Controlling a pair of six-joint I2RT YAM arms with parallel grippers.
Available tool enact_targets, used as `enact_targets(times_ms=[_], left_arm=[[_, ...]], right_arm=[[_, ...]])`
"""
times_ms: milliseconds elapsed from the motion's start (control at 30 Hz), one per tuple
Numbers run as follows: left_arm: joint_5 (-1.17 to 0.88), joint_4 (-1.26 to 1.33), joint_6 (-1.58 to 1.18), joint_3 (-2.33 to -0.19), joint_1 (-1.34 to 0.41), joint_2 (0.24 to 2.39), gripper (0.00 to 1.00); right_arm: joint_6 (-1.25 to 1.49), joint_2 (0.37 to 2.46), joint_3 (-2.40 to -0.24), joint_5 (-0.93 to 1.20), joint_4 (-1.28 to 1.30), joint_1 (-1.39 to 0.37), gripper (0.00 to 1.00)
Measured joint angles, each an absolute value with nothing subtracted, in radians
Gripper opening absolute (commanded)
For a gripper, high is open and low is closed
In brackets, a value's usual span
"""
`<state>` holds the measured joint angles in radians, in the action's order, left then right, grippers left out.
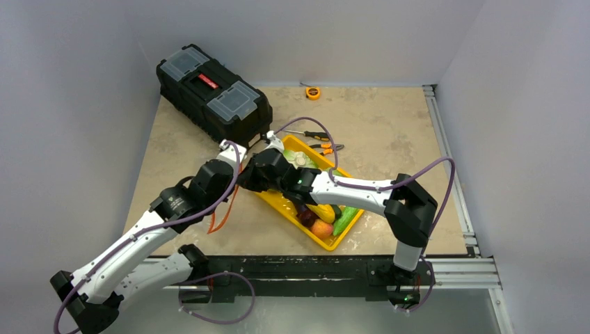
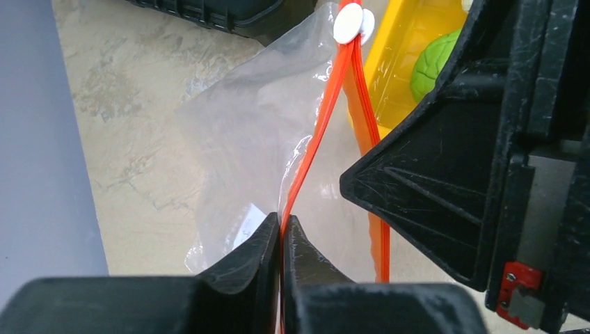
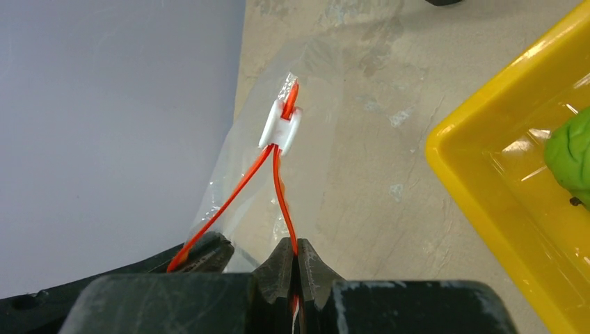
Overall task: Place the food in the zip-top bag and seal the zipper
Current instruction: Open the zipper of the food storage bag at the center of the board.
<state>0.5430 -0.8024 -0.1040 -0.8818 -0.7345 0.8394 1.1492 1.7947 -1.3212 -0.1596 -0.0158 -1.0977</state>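
Pinching one side of the zipper, the left hand has its two fingers pressed together on the thin orange strip; the right hand is pressed together in the same way on the strip's other side. The two orange lines run apart from the hands and meet again at the white slider at the far end of the mouth, so the mouth stands open in a narrow wedge.

The bag is clear and crinkled and spreads below the two hands over the bare counter, just beside the yellow tray; whether its lower edge touches the counter I cannot tell. From above, both hands sit close together at the tray's far left side, and a loop of orange strip shows below the left arm.

A white cauliflower lies at the far end of the tray; a yellow squash, an orange peach and a green cucumber lie at the near end; a knobbly green piece shows in the tray from the left wrist.

A black toolbox stands at the far left of the counter; a yellow tape measure lies near the back wall; a screwdriver and pliers lie just beyond the tray.
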Motion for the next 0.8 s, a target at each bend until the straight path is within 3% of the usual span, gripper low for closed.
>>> enact_targets(times_ms=[133,233,433,600,800], left_arm=[[0.561,-0.804,-0.111,-0.882,-0.735,0.812,0.0],[0.578,-0.809,-0.113,-0.882,-0.735,0.809,0.0],[0.608,-0.831,-0.135,-0.882,-0.735,0.812,0.0],[0.623,-0.833,-0.148,-0.882,-0.735,0.813,0.0],[0.63,-0.832,-0.168,-0.882,-0.735,0.829,0.0]], right_arm=[[1.054,1.794,-1.316,-0.13,-0.061,-1.098,0.01],[0.978,1.792,-1.302,-0.083,-0.103,-1.098,0.07],[0.832,1.79,-1.295,-0.003,-0.129,-1.098,0.34],[0.742,1.738,-1.25,0.004,-0.119,-1.097,0.5],[0.646,1.622,-1.207,-0.005,-0.09,-1.085,0.56]])
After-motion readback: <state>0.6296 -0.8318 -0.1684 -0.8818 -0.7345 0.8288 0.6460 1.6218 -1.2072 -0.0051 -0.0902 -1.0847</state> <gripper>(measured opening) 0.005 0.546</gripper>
